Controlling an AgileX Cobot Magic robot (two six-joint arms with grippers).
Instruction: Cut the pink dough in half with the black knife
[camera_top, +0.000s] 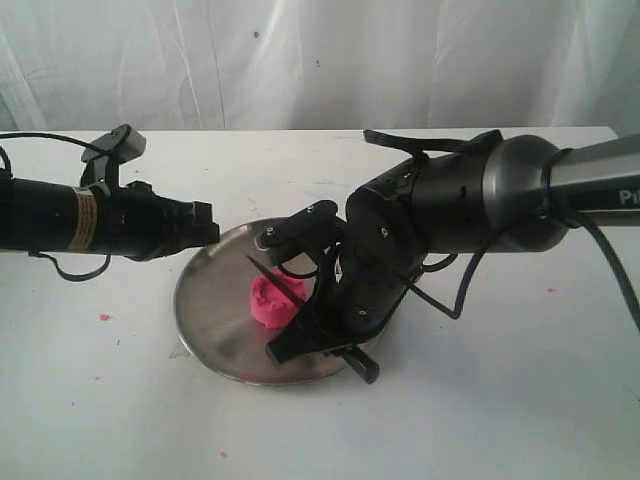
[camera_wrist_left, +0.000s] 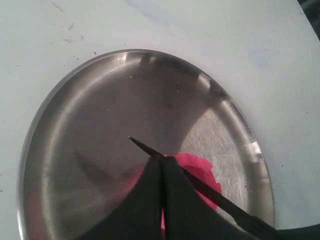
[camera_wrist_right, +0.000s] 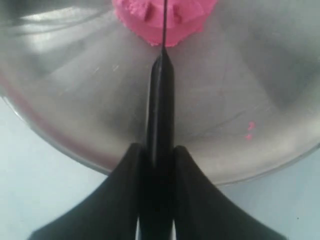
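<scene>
White table (camera_top: 100, 400) carrying a shallow steel plate (camera_top: 215, 300). Nothing visibly pins the plate, so a downward or sideways push may skate or tip it, most readily toward the near table edge. The right gripper (camera_wrist_right: 159, 170) is clamped on the handle of the black knife (camera_wrist_right: 160, 100), with its bulky wrist low over the plate's right rim. A steeper descent could knock that rim. The left gripper (camera_wrist_left: 162, 200) has its fingers pressed together and holds nothing. It hangs over the plate's left side near the knife tip, clear of the steel. A long sawing stroke could drive the point into it. The blade lies across the top of the pink dough (camera_top: 270, 305), roughly along its middle, at a depth that cannot be read. The slim handle may roll in the pinch and skew the cut. The dough sits on the plate floor, near the centre, and being soft it may cling to the blade and lift, or slide instead of parting. For movement, the table is open left and front, and the plate floor is bare on the dough's left. The raised rim hems the right side beneath the arm. Pink crumbs (camera_wrist_right: 250, 126) lie nearby, clear of the blade's line.
</scene>
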